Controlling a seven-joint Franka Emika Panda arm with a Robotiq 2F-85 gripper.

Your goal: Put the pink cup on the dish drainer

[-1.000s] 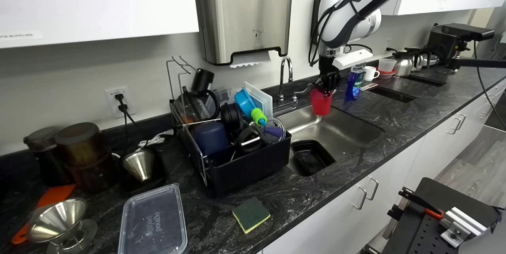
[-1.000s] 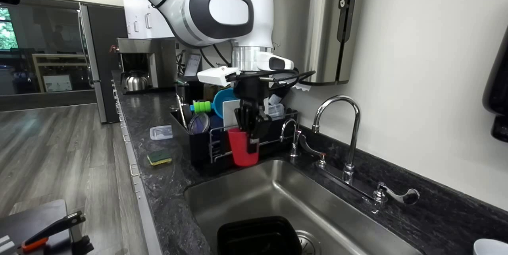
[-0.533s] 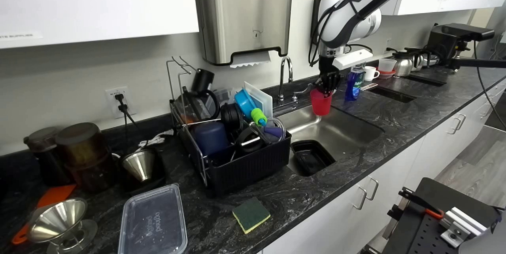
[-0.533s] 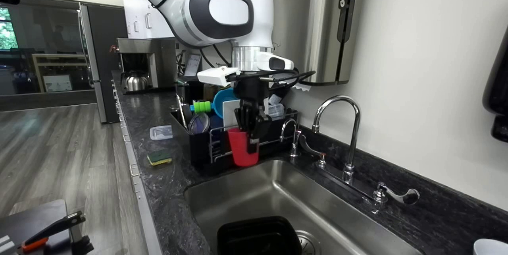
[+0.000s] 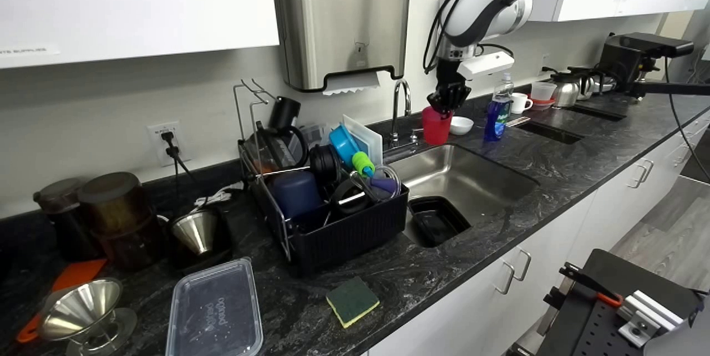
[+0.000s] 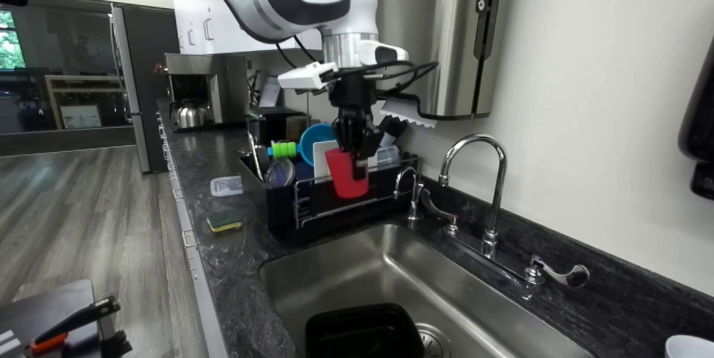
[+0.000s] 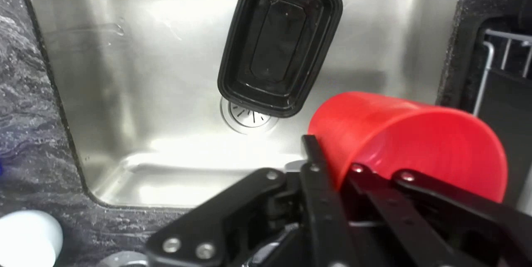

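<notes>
The pink cup (image 5: 436,126) hangs above the sink, mouth up and slightly tilted in an exterior view. My gripper (image 7: 331,159) is shut on its rim wall: one finger (image 7: 311,150) lies along the outside, the other reaches inside, its tip hidden by the wall. In an exterior view the cup (image 6: 347,177) overlaps the near side of the dish drainer (image 6: 279,207); no contact between them can be made out. The black dish drainer (image 5: 352,242) stands on the counter beside the sink. At the right edge of the wrist view, its wire frame (image 7: 484,77) shows past the cup.
Dishes crowd the drainer, among them a blue pan (image 5: 344,144), a white board (image 5: 366,140) and a dark blue container (image 5: 295,192). A tall faucet (image 6: 499,179) rises behind the sink (image 6: 446,291). A black tray (image 7: 278,42) lies in the sink. A sponge (image 5: 353,299) sits on the counter.
Within the last half second my gripper has risen, carrying the cup up with it and a little toward the drainer's side. A white bowl behind has come into view. The grip is unchanged.
</notes>
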